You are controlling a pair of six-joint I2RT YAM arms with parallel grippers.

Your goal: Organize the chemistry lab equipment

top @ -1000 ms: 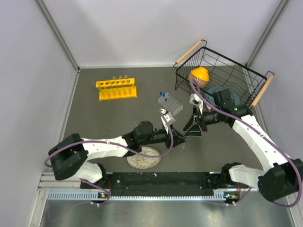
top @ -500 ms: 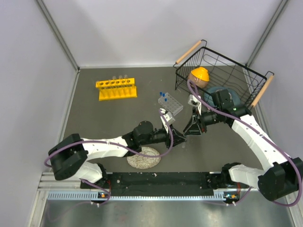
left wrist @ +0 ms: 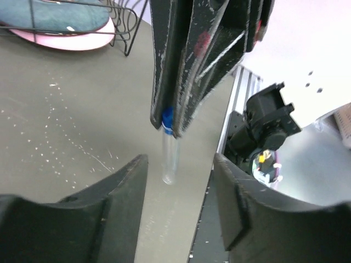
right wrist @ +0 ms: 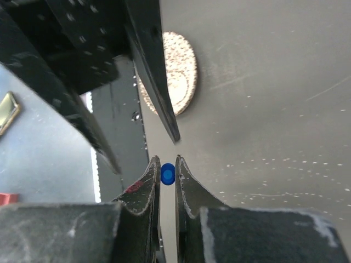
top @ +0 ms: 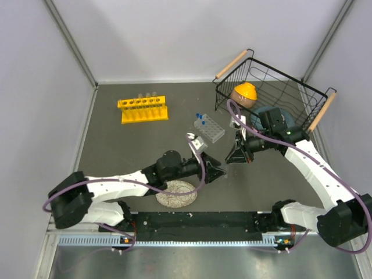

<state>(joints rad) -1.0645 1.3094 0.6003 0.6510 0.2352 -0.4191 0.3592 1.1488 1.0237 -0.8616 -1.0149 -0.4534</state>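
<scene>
Blue-capped vial is barely findable from the top camera: it sits in the gap where the two claws meet and the black fingers mask it. Right wrist camera gives only its blue cap end-on, body hidden underneath. Left wrist camera shows the clear body hanging upright, cap half buried between the right fingers. Its bottom hangs well clear of the table. Right gripper is pinched tight on the cap, jaws nearly together, holding the vial from above. Left gripper is spread wide, one finger each side of the vial, neither touching it. Location: mid-table, just beside the clear grid rack on its near side and near the speckled plate, which the left arm partly covers. Spare vials stand at the grid rack's far corner. Test tubes in the yellow rack are too faint to count. Wire basket is cut off at the left wrist frame's top edge.
</scene>
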